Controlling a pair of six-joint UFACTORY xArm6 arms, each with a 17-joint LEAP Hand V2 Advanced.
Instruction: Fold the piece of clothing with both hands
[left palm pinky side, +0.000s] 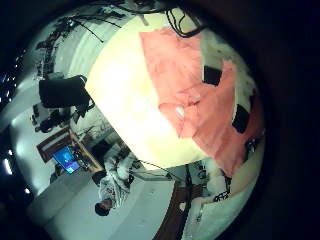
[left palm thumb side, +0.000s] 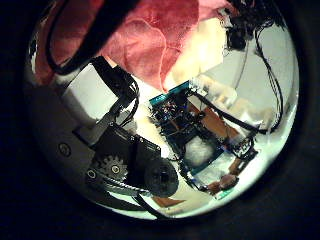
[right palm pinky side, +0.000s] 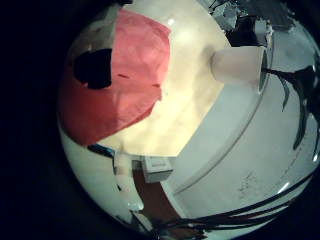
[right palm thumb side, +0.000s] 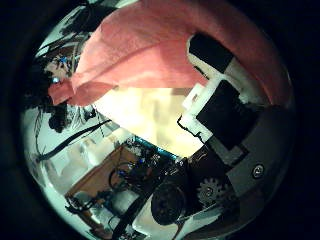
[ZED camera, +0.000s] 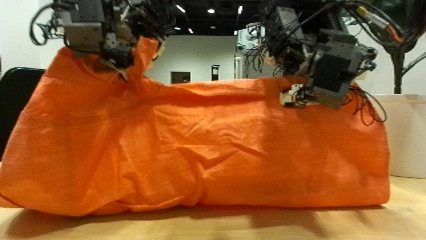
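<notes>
The orange garment (ZED camera: 200, 140) hangs spread like a curtain, its lower edge resting on the near part of the desk (ZED camera: 266, 224). Farther up, the left robot hand (ZED camera: 109, 40) has its fingers curled into one top corner. The right robot hand (ZED camera: 324, 75) pinches the other top corner.

I note bright ceiling spots in the outside view; palm views bend heavily, with black vignetted edges.
</notes>
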